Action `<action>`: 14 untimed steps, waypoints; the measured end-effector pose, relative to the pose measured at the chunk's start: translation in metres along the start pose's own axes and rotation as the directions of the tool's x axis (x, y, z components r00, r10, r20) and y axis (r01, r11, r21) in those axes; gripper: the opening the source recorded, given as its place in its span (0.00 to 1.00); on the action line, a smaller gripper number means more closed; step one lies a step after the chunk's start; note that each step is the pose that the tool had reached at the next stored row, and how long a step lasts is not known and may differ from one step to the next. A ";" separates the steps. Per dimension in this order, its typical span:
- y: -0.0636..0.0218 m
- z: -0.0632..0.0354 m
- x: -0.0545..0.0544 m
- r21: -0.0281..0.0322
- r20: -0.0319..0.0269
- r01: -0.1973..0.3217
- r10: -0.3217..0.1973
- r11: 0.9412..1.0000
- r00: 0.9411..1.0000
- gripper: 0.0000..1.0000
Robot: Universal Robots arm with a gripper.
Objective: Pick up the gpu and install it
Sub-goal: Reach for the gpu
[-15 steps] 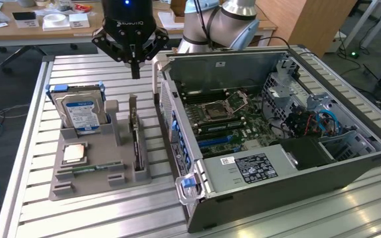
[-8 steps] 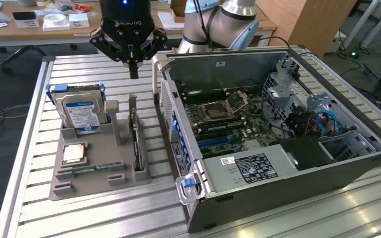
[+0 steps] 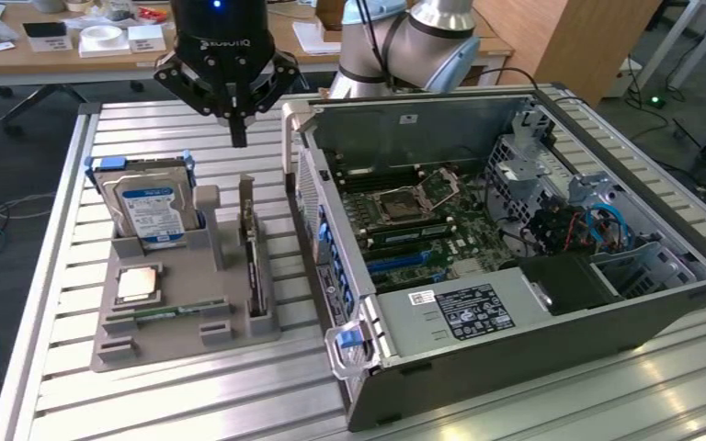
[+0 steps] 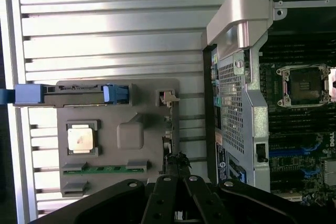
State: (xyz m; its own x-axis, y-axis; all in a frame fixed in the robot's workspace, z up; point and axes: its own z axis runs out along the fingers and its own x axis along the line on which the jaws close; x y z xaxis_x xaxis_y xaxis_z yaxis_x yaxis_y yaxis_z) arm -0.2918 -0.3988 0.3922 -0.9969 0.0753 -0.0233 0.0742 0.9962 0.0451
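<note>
Your gripper (image 3: 240, 138) hangs clenched on nothing, fingertips together, just above the gpu (image 3: 253, 253), which stands on edge in the grey tray (image 3: 169, 335) beside the computer case (image 3: 550, 342)

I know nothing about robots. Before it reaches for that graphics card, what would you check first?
1. gpu standing on edge in the grey holder: ok.
2. End effector above the holder, not touching the gpu: ok.
3. End effector opened to take the card: not ok, it is shut.
4. Computer case open, motherboard exposed: ok.
5. Expansion slot free of obstructions: cannot tell.
</note>
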 end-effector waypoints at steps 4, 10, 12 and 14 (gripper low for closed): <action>-0.0001 0.0000 0.001 0.000 0.000 0.000 0.000 1.000 1.000 0.11; -0.0001 0.0000 0.001 0.000 0.000 0.000 0.000 1.000 1.000 0.11; -0.0001 0.0000 0.001 0.000 0.000 0.000 0.000 1.000 1.000 0.11; -0.0006 0.0000 0.001 0.000 0.000 0.000 0.000 1.000 1.000 0.11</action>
State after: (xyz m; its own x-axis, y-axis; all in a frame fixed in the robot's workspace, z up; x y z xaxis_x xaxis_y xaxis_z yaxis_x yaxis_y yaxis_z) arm -0.2930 -0.3993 0.3922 -0.9969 0.0754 -0.0233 0.0743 0.9962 0.0451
